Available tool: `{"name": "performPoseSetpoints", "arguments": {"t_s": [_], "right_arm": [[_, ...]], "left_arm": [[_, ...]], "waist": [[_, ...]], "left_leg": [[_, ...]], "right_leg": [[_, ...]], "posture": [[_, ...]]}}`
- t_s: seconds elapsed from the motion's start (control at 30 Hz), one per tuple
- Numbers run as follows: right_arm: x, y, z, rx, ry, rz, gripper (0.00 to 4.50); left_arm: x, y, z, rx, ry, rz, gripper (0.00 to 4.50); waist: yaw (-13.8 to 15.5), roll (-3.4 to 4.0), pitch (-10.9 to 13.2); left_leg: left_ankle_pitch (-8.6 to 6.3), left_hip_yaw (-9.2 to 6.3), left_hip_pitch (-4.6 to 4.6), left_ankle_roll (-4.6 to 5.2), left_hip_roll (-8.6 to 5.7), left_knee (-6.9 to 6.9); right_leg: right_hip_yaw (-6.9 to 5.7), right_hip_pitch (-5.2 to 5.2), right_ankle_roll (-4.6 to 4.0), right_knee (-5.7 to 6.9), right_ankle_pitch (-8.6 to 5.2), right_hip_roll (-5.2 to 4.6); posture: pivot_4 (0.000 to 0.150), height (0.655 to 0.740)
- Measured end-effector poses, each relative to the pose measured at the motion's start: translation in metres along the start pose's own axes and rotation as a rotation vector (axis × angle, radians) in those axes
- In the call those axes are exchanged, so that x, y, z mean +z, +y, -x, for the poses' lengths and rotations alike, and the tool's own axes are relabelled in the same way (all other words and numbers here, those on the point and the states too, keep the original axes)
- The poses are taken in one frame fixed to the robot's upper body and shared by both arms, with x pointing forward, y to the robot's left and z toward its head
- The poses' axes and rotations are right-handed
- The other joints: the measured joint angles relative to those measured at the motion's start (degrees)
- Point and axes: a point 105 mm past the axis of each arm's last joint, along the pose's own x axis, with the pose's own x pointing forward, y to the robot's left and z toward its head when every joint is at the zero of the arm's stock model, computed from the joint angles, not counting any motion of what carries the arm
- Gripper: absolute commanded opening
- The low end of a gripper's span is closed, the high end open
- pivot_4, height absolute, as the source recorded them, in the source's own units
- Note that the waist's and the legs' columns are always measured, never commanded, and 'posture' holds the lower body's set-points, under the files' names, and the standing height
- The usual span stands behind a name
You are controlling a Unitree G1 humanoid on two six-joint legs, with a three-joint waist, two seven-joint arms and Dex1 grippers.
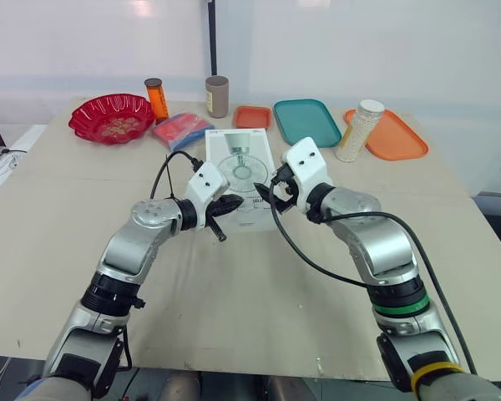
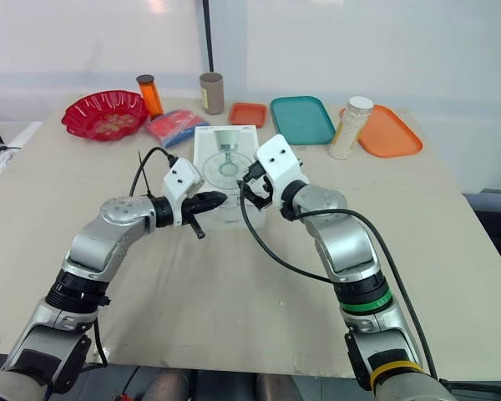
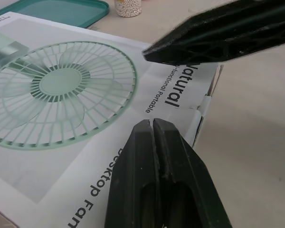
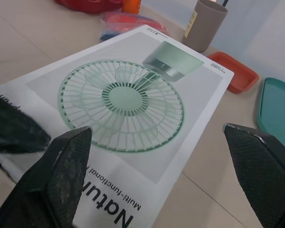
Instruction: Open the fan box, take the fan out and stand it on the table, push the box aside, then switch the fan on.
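Note:
The white fan box (image 1: 240,163), printed with a pale green fan, lies flat and closed in the middle of the table (image 1: 259,292). My left gripper (image 1: 232,204) hovers at the box's near end with its fingers (image 3: 154,142) shut together and nothing between them. Just above the printed lid near the same end is my right gripper (image 1: 265,190), held wide open; its two fingers (image 4: 69,166) stand far apart over the box (image 4: 133,99). One right finger (image 3: 218,33) crosses in front of the left gripper's tips.
Along the far edge stand a red bowl (image 1: 111,117), an orange bottle (image 1: 157,98), a brown cup (image 1: 217,96), a red-and-blue packet (image 1: 182,129), a small orange tray (image 1: 252,117), a teal tray (image 1: 307,121), a jar of white beads (image 1: 359,129) and an orange tray (image 1: 397,138).

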Motion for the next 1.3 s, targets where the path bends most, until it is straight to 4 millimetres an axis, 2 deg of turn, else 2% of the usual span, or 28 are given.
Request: {"name": "performPoseSetpoints", "arguments": {"t_s": [0.17,0.27,0.5,0.63,0.77,0.87,0.97,1.2,1.3], "right_arm": [[-0.002,0.013,0.010,0.059,-0.001,-0.009,4.50],[-0.009,0.023,0.011,0.088,0.018,-0.015,4.50],[-0.010,0.024,0.010,0.091,0.020,-0.012,4.50],[-0.019,0.017,0.015,0.066,0.044,-0.009,4.50],[-0.023,-0.009,0.025,-0.031,0.054,-0.003,4.50],[-0.016,-0.021,0.037,-0.087,0.026,-0.033,4.50],[-0.011,-0.019,0.040,-0.077,0.007,-0.035,4.50],[-0.014,-0.013,0.039,-0.059,0.020,-0.035,4.50],[-0.016,-0.001,0.035,-0.006,0.032,-0.024,4.50]], "left_arm": [[0.002,0.025,0.005,0.098,-0.006,0.044,0.16],[0.001,0.023,0.003,0.089,-0.004,0.020,0.16],[0.000,0.016,-0.001,0.067,0.005,-0.014,0.16],[0.000,0.016,-0.001,0.061,0.006,-0.029,0.16],[0.001,0.021,0.003,0.080,0.004,-0.017,0.16],[0.003,0.037,0.015,0.160,-0.024,0.060,0.16],[0.004,0.045,0.021,0.193,-0.041,0.090,0.16],[-0.001,0.037,0.019,0.167,-0.021,0.091,0.16],[0.000,0.032,0.015,0.143,-0.017,0.063,0.16]], "waist": [[-0.06,0.03,0.02],[-0.02,0.03,0.02],[0.00,0.03,0.02],[0.01,0.03,0.02],[-0.04,0.03,0.02],[-0.15,0.08,0.05],[-0.03,0.08,0.07],[0.06,0.07,0.08],[0.06,0.07,0.08]], "left_leg": [[0.03,-0.04,-0.25,-0.02,0.00,0.00],[0.08,-0.06,-0.29,-0.11,-0.01,0.01],[0.10,-0.08,-0.29,-0.12,-0.01,0.01],[0.10,-0.08,-0.30,-0.12,-0.01,0.01],[0.10,-0.08,-0.28,-0.12,0.00,0.01],[0.10,-0.08,-0.32,-0.12,0.04,-0.03],[0.11,-0.11,-0.40,-0.13,0.02,-0.02],[0.14,-0.12,-0.43,-0.17,-0.02,-0.01],[0.14,-0.13,-0.43,-0.17,-0.02,-0.01]], "right_leg": [[-0.04,-0.19,-0.02,0.01,0.01,0.01],[-0.08,-0.21,-0.04,0.01,0.03,-0.01],[-0.10,-0.20,-0.04,0.01,0.03,-0.01],[-0.10,-0.20,-0.04,0.01,0.03,-0.01],[-0.10,-0.20,-0.05,0.01,0.04,0.01],[-0.08,-0.29,-0.07,0.03,0.05,0.05],[-0.14,-0.30,-0.07,0.01,0.05,0.02],[-0.15,-0.30,-0.06,0.01,0.05,-0.02],[-0.16,-0.30,-0.06,0.01,0.05,-0.01]], "posture": [[0.150,0.7400],[0.150,0.7400],[0.150,0.7400],[0.150,0.7400],[0.150,0.7400],[0.150,0.7400],[0.150,0.7400],[0.150,0.7400],[0.150,0.7400]]}}
